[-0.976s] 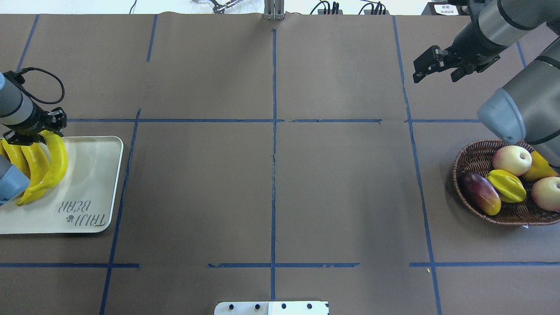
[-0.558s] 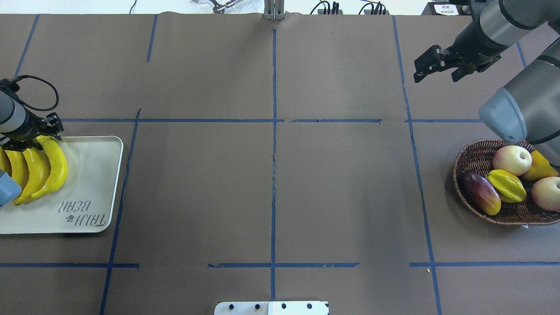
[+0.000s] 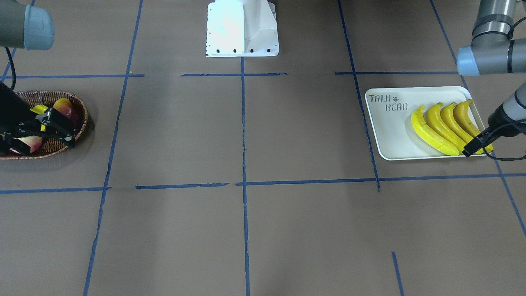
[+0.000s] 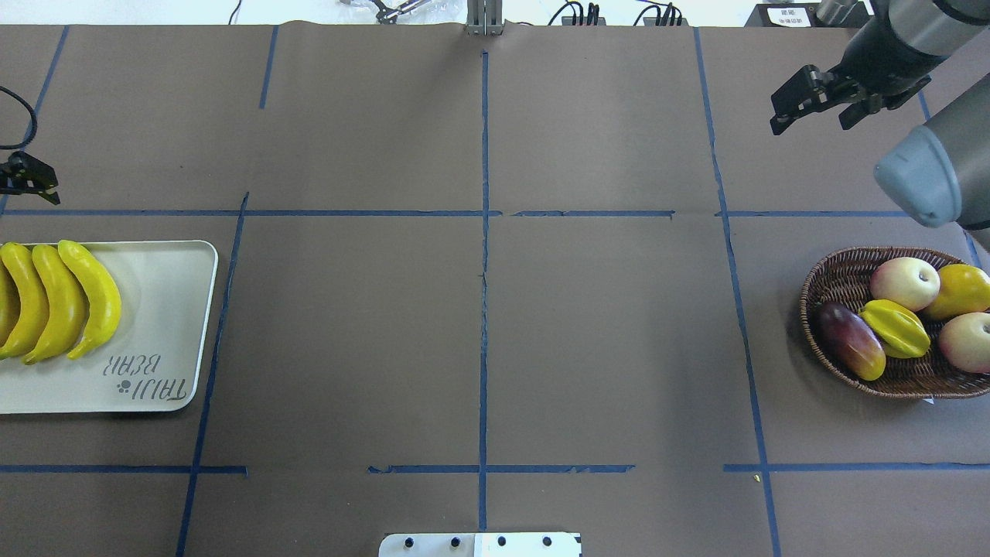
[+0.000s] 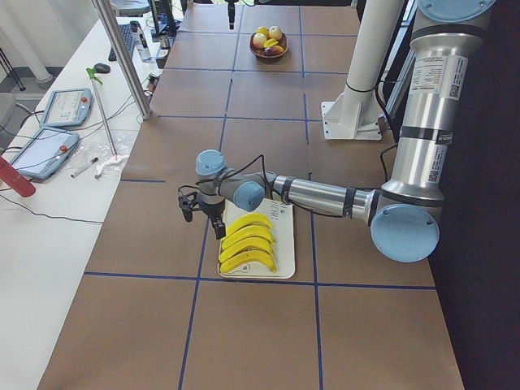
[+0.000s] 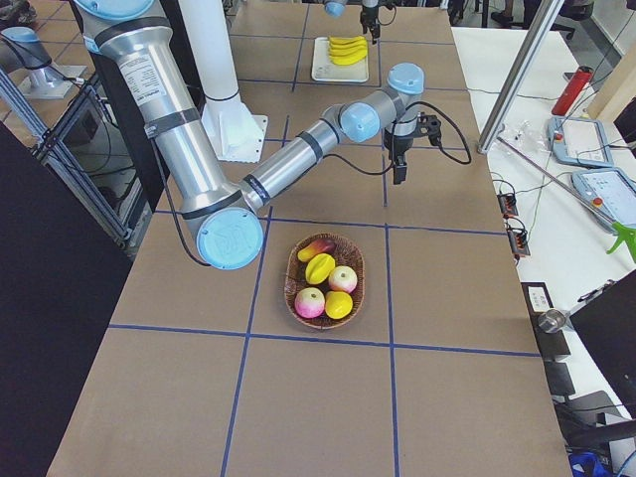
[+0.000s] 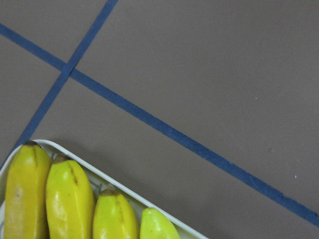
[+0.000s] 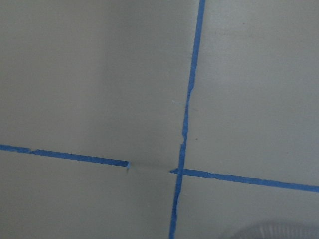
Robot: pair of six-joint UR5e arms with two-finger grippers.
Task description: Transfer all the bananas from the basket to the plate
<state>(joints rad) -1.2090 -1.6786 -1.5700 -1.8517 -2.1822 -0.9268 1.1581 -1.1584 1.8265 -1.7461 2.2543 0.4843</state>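
Observation:
Four yellow bananas (image 3: 448, 123) lie side by side on the cream "TAIJI BEAR" plate (image 3: 390, 131). Three show fully in the overhead view (image 4: 62, 302), at the left end of the plate (image 4: 162, 309). My left gripper (image 4: 29, 184) is open and empty, raised just beyond the plate's far edge; it also shows in the front view (image 3: 474, 148). The left wrist view shows the banana tips (image 7: 70, 199) below it. The wicker basket (image 4: 820, 278) at the right holds no banana. My right gripper (image 4: 810, 126) is open and empty, high beyond the basket.
The basket holds two apples (image 4: 905, 282), a dark mango (image 4: 851, 340), a ridged starfruit (image 4: 897, 329) and a yellow fruit (image 4: 959, 290). Blue tape lines cross the brown table. The robot's white base (image 4: 479, 544) is at the near edge.
My left gripper has let go of the rightmost banana and drawn back past the plate's far edge. The banana now lies on the plate. My right gripper has shifted right and back.

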